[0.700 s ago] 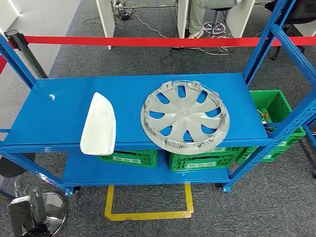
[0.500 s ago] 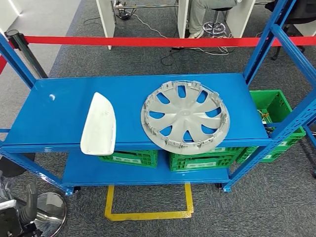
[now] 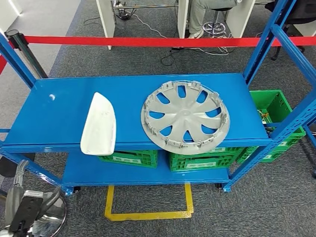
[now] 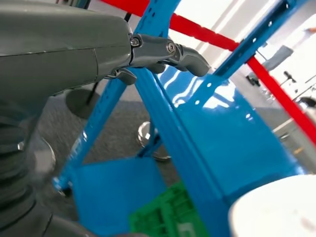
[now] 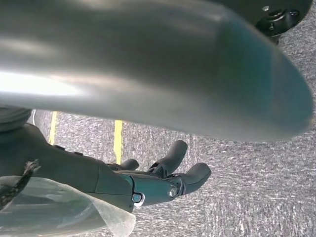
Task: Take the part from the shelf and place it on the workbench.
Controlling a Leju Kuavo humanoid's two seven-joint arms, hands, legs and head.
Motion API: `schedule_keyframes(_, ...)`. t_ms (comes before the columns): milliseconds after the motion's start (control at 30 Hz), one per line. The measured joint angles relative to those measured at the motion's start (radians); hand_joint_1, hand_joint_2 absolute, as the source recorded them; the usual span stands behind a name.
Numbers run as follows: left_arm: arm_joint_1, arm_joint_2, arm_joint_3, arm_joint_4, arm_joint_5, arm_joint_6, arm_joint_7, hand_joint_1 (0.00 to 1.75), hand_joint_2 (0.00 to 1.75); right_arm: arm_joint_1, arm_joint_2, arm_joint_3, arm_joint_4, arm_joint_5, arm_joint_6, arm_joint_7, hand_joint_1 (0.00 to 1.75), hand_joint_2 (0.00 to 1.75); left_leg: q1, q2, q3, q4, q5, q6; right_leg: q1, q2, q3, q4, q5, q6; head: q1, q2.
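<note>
My left hand (image 3: 27, 210) is hanging low at the near left, below the shelf (image 3: 67, 116), fingers apart and holding nothing. In the wrist view its fingers (image 4: 169, 52) are slightly bent in front of the shelf's blue upright. My right hand (image 5: 149, 180) is hanging over grey carpet, fingers loosely spread, nothing in it. The white part (image 3: 98, 124) is lying at the shelf's near left edge, overhanging it slightly. The hubcap (image 3: 185, 116) is sitting just right of it.

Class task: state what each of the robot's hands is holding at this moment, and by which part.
Nothing is held. The left hand is low beside the shelf, empty; the right hand hangs empty above the carpet.
</note>
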Motion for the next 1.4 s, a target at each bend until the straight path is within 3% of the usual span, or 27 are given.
schedule_keyframes(367,-0.010,0.164,-0.104,0.041,-0.175,0.012,0.153,0.00,1.75,-0.004,-0.017,0.025,0.004,0.021,0.030,0.010,0.00,0.00,0.000,0.000,0.000,0.000,0.000,0.000,0.000,0.000,0.000,0.000,0.000,0.000,0.000,0.000)
schedule_keyframes(633,-0.060,0.236,-0.185,0.082,-0.246,0.008,0.210,0.00,1.75,-0.006,-0.023,0.039,0.006,0.032,0.035,0.014,0.00,0.00,0.000,0.000,0.000,0.000,0.000,0.000,0.000,0.000,0.000,0.000,0.000,0.000,0.000,0.000)
schedule_keyframes(1000,-0.167,0.287,-0.276,0.147,-0.314,-0.015,0.255,0.00,1.75,-0.007,-0.026,0.055,0.007,0.042,0.033,0.029,0.00,0.00,0.000,0.000,0.000,0.000,0.000,0.000,0.000,0.000,0.000,0.000,0.000,0.000,0.000,0.000)
schedule_keyframes(1400,-0.240,0.298,-0.336,0.197,-0.348,-0.038,0.257,0.00,1.75,-0.007,-0.027,0.065,0.007,0.046,0.026,0.034,0.00,0.00,0.000,0.000,0.000,0.000,0.000,0.000,0.000,0.000,0.000,0.000,0.000,0.000,0.000,0.000)
